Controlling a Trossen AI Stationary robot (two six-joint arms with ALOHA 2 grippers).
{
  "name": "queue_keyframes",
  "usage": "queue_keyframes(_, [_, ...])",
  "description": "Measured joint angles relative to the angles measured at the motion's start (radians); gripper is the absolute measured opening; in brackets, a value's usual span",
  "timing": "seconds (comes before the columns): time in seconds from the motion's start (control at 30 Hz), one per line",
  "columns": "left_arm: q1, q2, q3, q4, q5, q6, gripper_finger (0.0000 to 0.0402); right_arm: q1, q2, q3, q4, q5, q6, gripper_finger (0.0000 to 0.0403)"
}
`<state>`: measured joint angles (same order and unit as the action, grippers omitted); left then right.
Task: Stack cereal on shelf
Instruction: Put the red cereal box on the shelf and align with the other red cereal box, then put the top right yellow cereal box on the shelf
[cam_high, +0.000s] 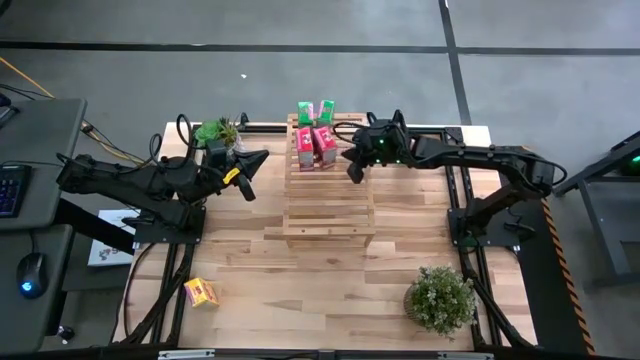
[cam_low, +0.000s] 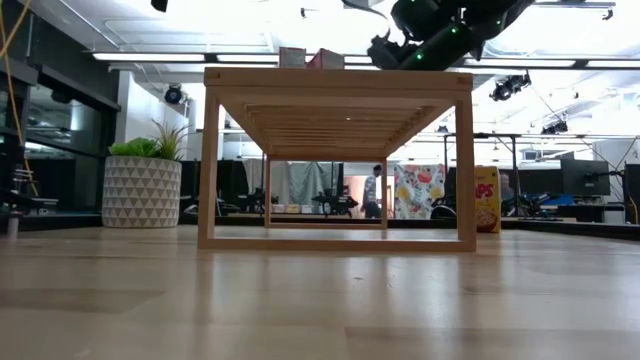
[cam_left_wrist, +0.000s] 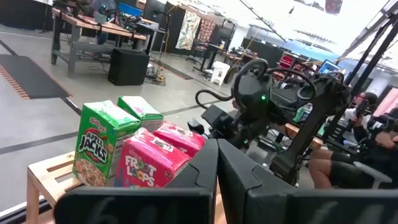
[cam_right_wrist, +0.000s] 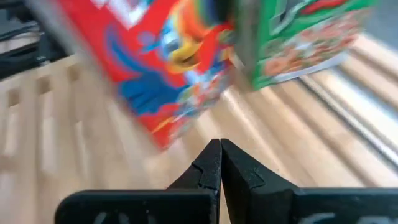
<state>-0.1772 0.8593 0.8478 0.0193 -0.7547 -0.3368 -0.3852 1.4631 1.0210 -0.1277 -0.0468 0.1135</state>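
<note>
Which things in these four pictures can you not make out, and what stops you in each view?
- Low view: the boxes on the shelf are nearly all hidden behind its top edge.
- Right wrist view: the pink-red box and green box are blurred and cut by the edge; print unreadable.
- High view: the yellow box is too small to read.
- Left wrist view: the left tool covers the shelf's near part.

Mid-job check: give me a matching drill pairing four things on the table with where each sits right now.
Things:
1. yellow cardboard cereal box
2. two pink-red cereal boxes
3. bushy potted plant
4. right gripper

Places:
A. near right corner of the tabletop
B. rear tier of the light wooden slatted rack
C. near left corner of the tabletop
D. beside the rack's rear right edge

Pairs: 1-C, 2-B, 3-A, 4-D
</note>
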Motion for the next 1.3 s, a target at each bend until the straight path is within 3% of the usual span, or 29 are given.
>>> queue_keyframes(0.43, [0.000,0.000,0.000,0.000,0.000,0.007,0.0000,0.066,-0.001,0.000,0.066,0.016,0.053,0.0000])
queue_keyframes(0.97, [0.000,0.000,0.000,0.000,0.000,0.000,0.0000,0.067,-0.001,0.000,0.117,-0.073,0.118,0.0000])
queue_keyframes(1.3, [0.000,0.000,0.000,0.000,0.000,-0.001,0.0000,0.029,-0.052,0.000,0.032,-0.061,0.083,0.0000])
